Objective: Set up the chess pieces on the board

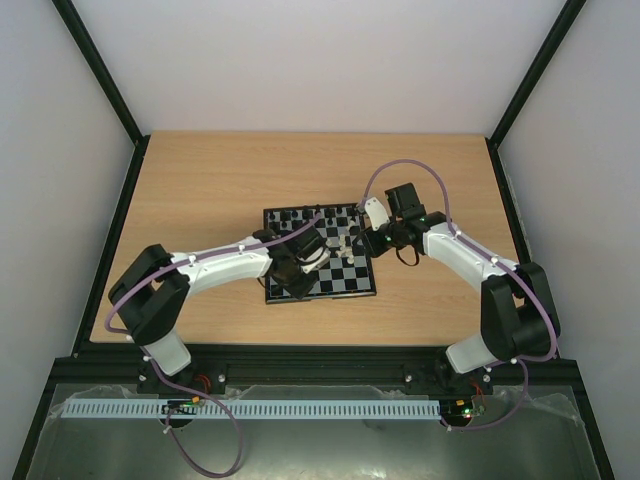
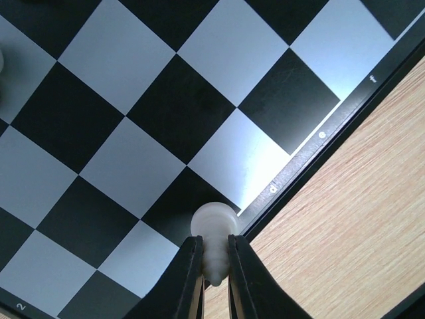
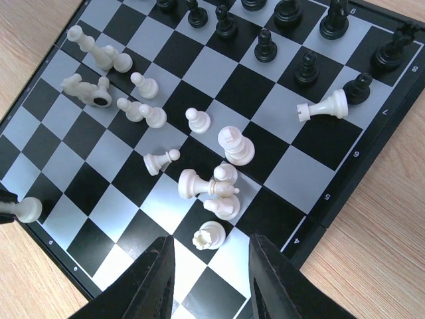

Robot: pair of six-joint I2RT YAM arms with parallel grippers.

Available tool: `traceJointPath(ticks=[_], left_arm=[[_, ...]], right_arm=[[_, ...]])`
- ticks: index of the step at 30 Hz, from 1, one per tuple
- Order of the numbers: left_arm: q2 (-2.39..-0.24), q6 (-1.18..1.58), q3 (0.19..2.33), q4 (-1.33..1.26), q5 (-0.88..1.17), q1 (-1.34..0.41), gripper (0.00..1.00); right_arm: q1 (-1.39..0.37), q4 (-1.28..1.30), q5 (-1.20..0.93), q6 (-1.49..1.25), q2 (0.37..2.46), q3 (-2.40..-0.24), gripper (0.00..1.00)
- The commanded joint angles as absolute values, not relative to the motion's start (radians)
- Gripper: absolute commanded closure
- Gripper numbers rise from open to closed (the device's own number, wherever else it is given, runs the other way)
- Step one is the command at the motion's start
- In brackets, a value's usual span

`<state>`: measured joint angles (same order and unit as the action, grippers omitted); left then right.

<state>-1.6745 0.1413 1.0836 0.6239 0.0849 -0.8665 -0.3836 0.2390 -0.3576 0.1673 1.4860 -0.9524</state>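
- Left gripper point(image 2: 214, 269): clenched on one cream-white piece point(image 2: 212, 226), at an edge square of the board point(image 2: 133, 86), beside its border.
- Right gripper point(image 3: 212, 249): released, jaws apart above scattered white pieces point(image 3: 229, 146), several toppled, mid-board.
- Black pieces point(image 3: 265, 43): mostly upright, along one edge.

The right pincer point(image 3: 212, 251) hangs by the middle of the board's right edge with its jaws apart and nothing between them; an upright white piece point(image 3: 209, 234) stands just beyond its fingertips. Black pieces point(image 3: 265, 45) stand upright along the far rows, while the white pieces point(image 3: 236, 146) are scattered over the middle squares, several on their sides, including a rook point(image 3: 323, 106) lying beside the black ranks. A lone white piece point(image 3: 26, 209) sits at the board's left rim, and wooden desk point(image 3: 372, 232) shows around the board.
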Motion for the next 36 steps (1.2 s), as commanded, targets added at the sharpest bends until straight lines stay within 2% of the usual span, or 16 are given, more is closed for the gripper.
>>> traceJointPath(ticks=[1, 10, 18, 28, 34, 36], left_arm=[[-1.694, 0.136, 1.102, 0.662, 0.060, -0.874, 0.95], [-1.707, 0.157, 1.098, 0.654, 0.022, -0.873, 0.95], [-1.710, 0.167, 1.094, 0.644, 0.012, -0.873, 0.87], [-1.574, 0.176, 1.124, 0.611, 0.004, -0.842, 0.65], [-1.441, 0.160, 1.097, 0.471, 0.045, -0.771, 0.56], [-1.396, 0.146, 1.070, 0.395, 0.045, -0.750, 0.48]], right_arm=[[-0.380, 0.245, -0.369, 0.165, 1.500, -0.944, 0.67], [-0.380, 0.247, -0.374, 0.167, 1.503, -0.945, 0.67], [-0.380, 0.250, -0.379, 0.166, 1.506, -0.945, 0.67], [-0.381, 0.262, -0.362, 0.156, 1.496, -0.966, 0.63], [-0.380, 0.306, -0.317, 0.174, 1.480, -1.036, 0.62], [-0.380, 0.331, -0.286, 0.229, 1.484, -1.067, 0.63]])
